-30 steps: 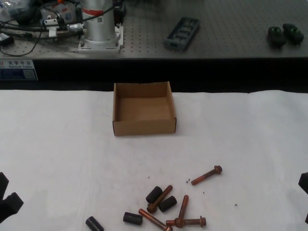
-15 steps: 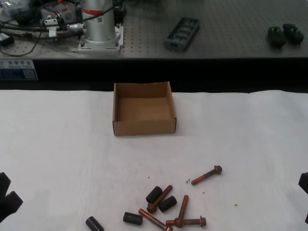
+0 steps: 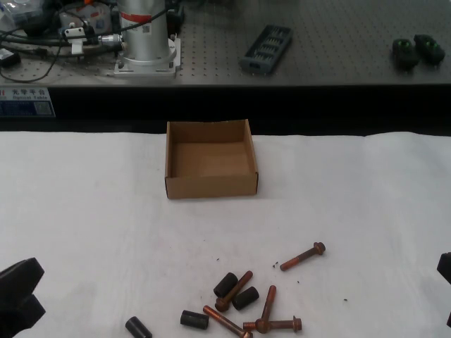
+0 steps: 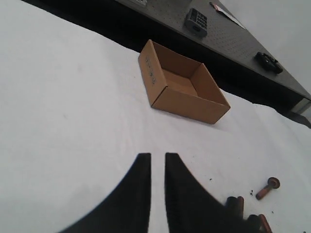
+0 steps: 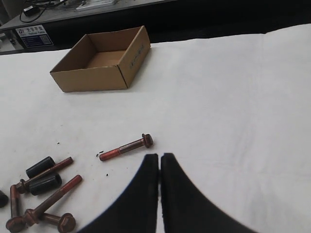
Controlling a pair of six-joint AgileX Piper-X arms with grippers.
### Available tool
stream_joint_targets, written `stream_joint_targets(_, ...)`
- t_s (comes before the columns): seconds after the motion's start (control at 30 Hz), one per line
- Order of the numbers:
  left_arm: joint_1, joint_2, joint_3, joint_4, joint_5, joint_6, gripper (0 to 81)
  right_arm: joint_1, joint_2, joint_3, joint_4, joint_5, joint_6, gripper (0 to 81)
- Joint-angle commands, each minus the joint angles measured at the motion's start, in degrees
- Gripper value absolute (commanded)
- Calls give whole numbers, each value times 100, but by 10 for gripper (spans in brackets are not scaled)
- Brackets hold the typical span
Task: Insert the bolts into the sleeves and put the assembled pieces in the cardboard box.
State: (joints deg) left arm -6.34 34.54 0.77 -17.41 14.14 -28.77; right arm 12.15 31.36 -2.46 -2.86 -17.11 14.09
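Coppery bolts [image 3: 302, 256] beside black cylindrical sleeves [image 3: 225, 284].

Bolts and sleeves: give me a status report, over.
Left end effector barely parted, right end effector shut, both empty. Bolts and sleeves loose, none assembled. Cardboard box empty. Nothing blocking it.

The high view's near edge cuts the leftmost sleeve [image 3: 138, 327] and the end of one bolt [image 3: 227, 321]. A finger of the left pincer [image 4: 157, 156] half hides the near cluster [image 4: 234, 204]. In the right wrist view an edge clips another sleeve [image 5: 2, 198].
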Motion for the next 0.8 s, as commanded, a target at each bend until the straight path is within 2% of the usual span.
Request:
stream_joint_targets(0.0, -5, -17, -77, -67, 102, -258, 85, 2, -35, -26, -52, -57, -58, 25)
stream_joint_targets(0.1, -5, -17, -77, -67, 624, -703, 85, 2, -35, -26, -52, -57, 598, 25)
stream_joint_targets(0.2, -5, -17, -77, -67, 1645, -988, 85, 2, -35, -26, -52, -57, 1144, 25)
stream_joint_targets(0.3, -5, -17, -77, -138, 2277, -987, 85, 2, -35, -26, -146, -233, 1272, 25)
stream_joint_targets(0.47, -5, -17, -77, -785, 2390, -987, 85, 2, -35, -63, -855, -1080, 1353, 25)
stream_joint_targets(0.6, -5, -17, -215, -1250, 2390, -987, 85, 2, -35, -300, -847, -1242, 1353, 25)
stream_joint_targets(0.77, -5, -17, -668, -1250, 2433, -809, 85, 2, -35, -785, -199, -1331, 1353, 25)
